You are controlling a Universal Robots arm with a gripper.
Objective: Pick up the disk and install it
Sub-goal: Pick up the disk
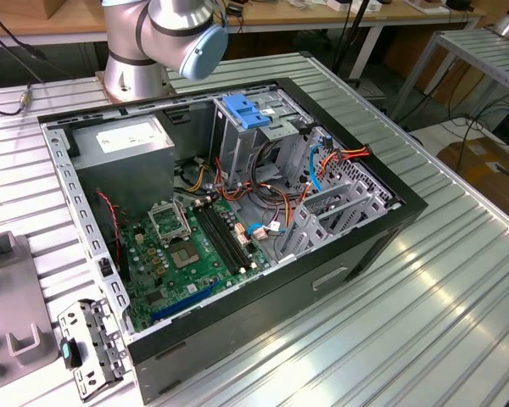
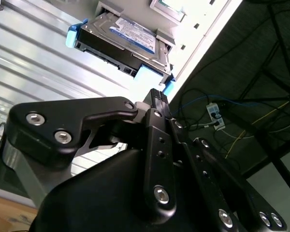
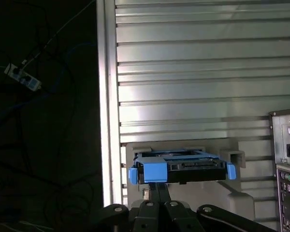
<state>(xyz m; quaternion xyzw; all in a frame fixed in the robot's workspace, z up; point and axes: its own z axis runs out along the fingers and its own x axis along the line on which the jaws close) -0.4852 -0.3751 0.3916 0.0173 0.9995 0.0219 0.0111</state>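
— What does the exterior view give you?

— I see the open computer case [image 1: 407, 208] lying in the middle of the bench [image 1: 441, 288], motherboard [image 1: 191, 246] facing up. The blue latch plate [image 1: 244, 110] sits on top of the grey cage [image 1: 237, 148]. The arm [image 1: 165, 34] rises from its base just off the case's corner, toward the exterior view's left.

— And the second wrist view?

— There I have the disk [image 2: 128, 41] standing upright inside its blue carrier [image 2: 147, 75], straight ahead of the gripper [image 2: 157, 94]. The jaws are pressed together and their tips sit right at the carrier's near edge. I can't tell whether any of that edge is caught between them.

— First wrist view?

— The disk [image 3: 193, 170] rests in a grey holder [image 3: 234, 157] on the bench [image 3: 193, 72]. It is close to the bench's edge, between that edge and the case's rear panel [image 3: 286, 169]. The gripper [image 3: 157, 186] points at the carrier's blue front, jaws closed, tips right up against it.
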